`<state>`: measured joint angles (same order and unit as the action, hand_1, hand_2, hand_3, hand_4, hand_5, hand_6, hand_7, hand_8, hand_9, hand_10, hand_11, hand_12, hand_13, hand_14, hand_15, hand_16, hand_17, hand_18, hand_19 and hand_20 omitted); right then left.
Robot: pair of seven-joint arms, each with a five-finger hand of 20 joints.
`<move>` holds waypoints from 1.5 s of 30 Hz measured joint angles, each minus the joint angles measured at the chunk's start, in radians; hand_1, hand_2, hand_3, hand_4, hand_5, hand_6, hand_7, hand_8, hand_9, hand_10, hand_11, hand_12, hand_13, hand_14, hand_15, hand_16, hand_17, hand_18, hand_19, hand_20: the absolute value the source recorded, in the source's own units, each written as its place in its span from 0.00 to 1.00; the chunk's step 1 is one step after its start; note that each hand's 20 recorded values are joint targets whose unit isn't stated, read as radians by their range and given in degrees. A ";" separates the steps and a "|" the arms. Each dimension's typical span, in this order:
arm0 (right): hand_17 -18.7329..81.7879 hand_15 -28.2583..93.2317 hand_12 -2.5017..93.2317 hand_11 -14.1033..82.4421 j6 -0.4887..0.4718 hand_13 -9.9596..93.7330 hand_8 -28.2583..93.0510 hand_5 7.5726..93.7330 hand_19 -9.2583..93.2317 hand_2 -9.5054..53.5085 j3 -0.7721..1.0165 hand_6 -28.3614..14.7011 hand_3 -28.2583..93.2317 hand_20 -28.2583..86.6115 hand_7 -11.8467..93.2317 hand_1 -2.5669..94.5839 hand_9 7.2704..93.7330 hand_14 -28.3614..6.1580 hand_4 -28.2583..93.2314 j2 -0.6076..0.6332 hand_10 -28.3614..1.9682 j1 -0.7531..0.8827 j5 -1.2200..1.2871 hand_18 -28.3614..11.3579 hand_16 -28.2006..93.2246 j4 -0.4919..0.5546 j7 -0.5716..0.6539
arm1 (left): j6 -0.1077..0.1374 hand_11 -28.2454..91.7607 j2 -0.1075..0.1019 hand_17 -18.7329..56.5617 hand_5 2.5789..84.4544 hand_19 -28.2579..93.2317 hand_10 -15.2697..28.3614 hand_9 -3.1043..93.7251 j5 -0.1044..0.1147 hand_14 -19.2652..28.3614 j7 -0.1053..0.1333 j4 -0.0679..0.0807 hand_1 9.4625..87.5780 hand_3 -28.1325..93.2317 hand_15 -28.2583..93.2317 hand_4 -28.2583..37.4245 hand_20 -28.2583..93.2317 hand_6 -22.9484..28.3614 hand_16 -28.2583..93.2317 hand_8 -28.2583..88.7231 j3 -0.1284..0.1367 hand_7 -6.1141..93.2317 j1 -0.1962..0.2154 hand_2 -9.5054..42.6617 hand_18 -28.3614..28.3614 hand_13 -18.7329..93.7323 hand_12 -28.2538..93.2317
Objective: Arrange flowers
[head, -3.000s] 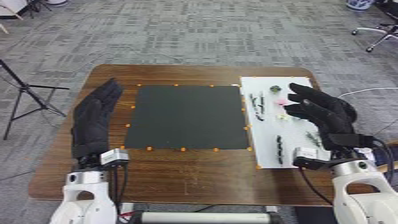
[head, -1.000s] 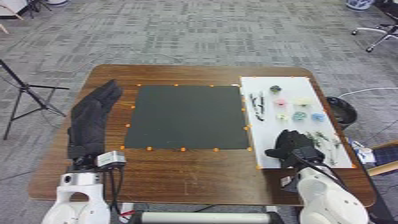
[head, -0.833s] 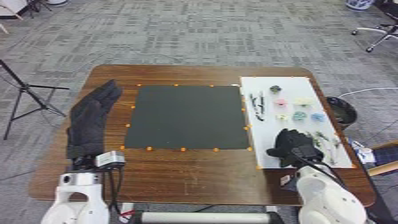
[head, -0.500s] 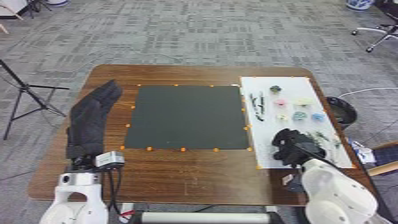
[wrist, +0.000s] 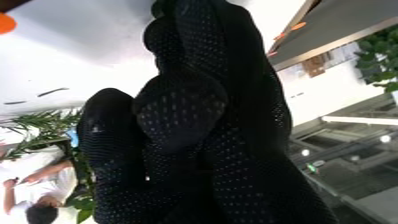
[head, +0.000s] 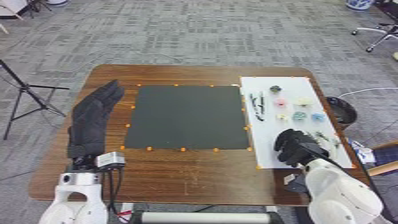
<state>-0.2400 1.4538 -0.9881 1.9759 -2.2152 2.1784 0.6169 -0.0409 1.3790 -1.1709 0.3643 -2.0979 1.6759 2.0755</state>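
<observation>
My left hand (head: 92,120) is held over the table's left side, fingers straight and empty. My right hand (head: 295,146) is low over the near part of the white board (head: 271,162); the right wrist view shows this black-gloved hand (wrist: 200,145) close up, and whether it holds anything is hidden. Dark slender stems (head: 258,106) lie on the board's left side. Small blooms lie beyond the hand: dark green (head: 275,89), pink (head: 281,102), cream (head: 303,101), pale yellow (head: 282,117), teal (head: 299,116) and blue (head: 317,117). Green sprigs (head: 322,139) lie right beside the hand.
A dark grey square mat (head: 187,117) with orange markers round it lies mid-table, left of the board. The brown table (head: 191,172) extends in front of it. A black bin (head: 342,111) stands beyond the table's right edge.
From beyond the board's middle, my right hand has come down to its near part, uncovering the blooms and covering the dark piece there. Lately it has shifted only slightly. The left hand barely moved.
</observation>
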 measured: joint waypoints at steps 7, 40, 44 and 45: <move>0.80 0.70 0.64 0.32 0.040 0.97 0.43 0.58 1.00 0.00 0.035 0.65 0.68 0.64 0.41 0.68 0.80 0.79 0.14 0.000 0.59 0.030 0.101 0.42 0.52 0.008 -0.009 | -0.004 0.38 0.000 0.28 0.53 0.29 0.66 0.48 -0.002 0.75 -0.001 0.000 0.18 0.81 0.33 0.10 0.35 0.51 0.26 0.18 -0.002 0.18 -0.002 0.09 0.70 0.45 0.33; 0.79 0.69 0.30 0.36 -0.031 0.97 0.20 0.48 1.00 0.00 0.045 0.70 0.75 0.61 0.32 0.56 0.72 0.78 0.10 0.035 0.43 -0.012 0.021 0.41 0.50 -0.017 -0.003 | -0.033 0.38 0.001 0.28 0.55 0.29 0.66 0.48 -0.012 0.75 -0.015 0.001 0.19 0.81 0.33 0.10 0.35 0.47 0.26 0.18 -0.008 0.18 -0.010 0.08 0.70 0.45 0.33; 0.80 0.69 0.48 0.29 -0.040 0.97 0.19 0.49 1.00 0.00 0.032 0.67 0.63 0.61 0.39 0.67 0.76 0.79 0.14 0.042 0.52 -0.012 0.004 0.42 0.50 -0.012 -0.005 | -0.034 0.38 0.001 0.28 0.55 0.29 0.66 0.48 -0.013 0.75 -0.016 0.001 0.19 0.80 0.33 0.10 0.35 0.47 0.26 0.18 -0.008 0.18 -0.011 0.08 0.70 0.45 0.33; 0.80 0.69 0.52 0.27 -0.038 0.97 0.19 0.49 1.00 0.00 0.027 0.67 0.59 0.61 0.41 0.71 0.78 0.80 0.16 0.045 0.54 -0.012 -0.002 0.43 0.50 -0.013 -0.006 | -0.035 0.38 0.001 0.28 0.55 0.29 0.66 0.48 -0.014 0.75 -0.016 0.001 0.19 0.80 0.33 0.10 0.35 0.47 0.26 0.18 -0.008 0.18 -0.012 0.08 0.70 0.45 0.33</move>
<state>-0.2785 1.4805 -0.9434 1.9644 -2.2170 2.1659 0.6111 -0.0754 1.3800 -1.1846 0.3481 -2.0967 1.6684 2.0637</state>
